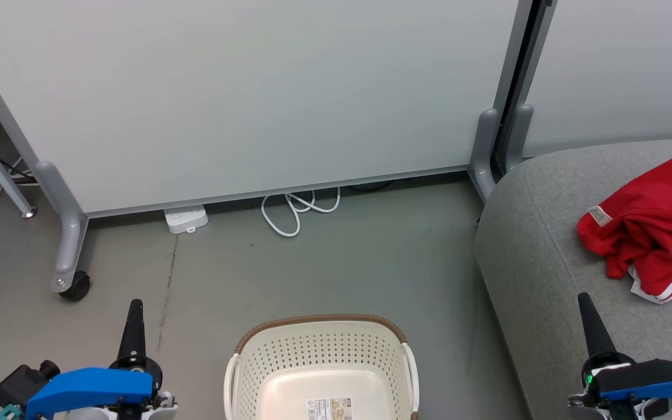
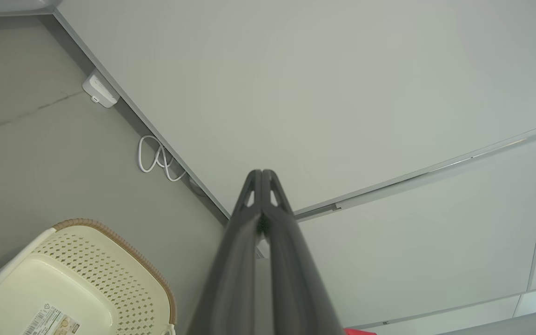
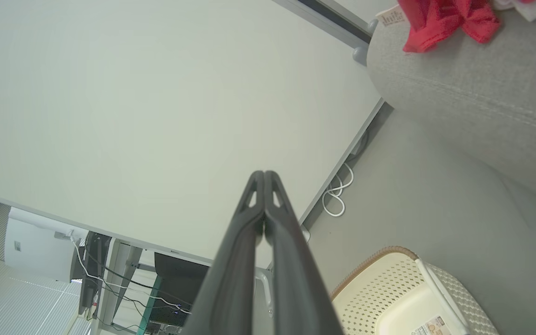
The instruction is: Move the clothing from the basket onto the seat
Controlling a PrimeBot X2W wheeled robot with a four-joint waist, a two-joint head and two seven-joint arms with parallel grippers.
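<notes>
The red clothing with white stripe trim and a beige label lies bunched on the grey seat at the right; its edge also shows in the right wrist view. On the floor at the bottom centre stands the cream basket, with only a barcode sticker on its bottom. My left gripper is at the lower left, shut and holding nothing, its fingers pressed together. At the lower right, over the seat's front edge, my right gripper is likewise shut with nothing in it.
A large white partition panel on grey wheeled legs stands behind the basket. A white power strip and a looped white cable lie at its foot. Bare grey floor lies between the partition, basket and seat.
</notes>
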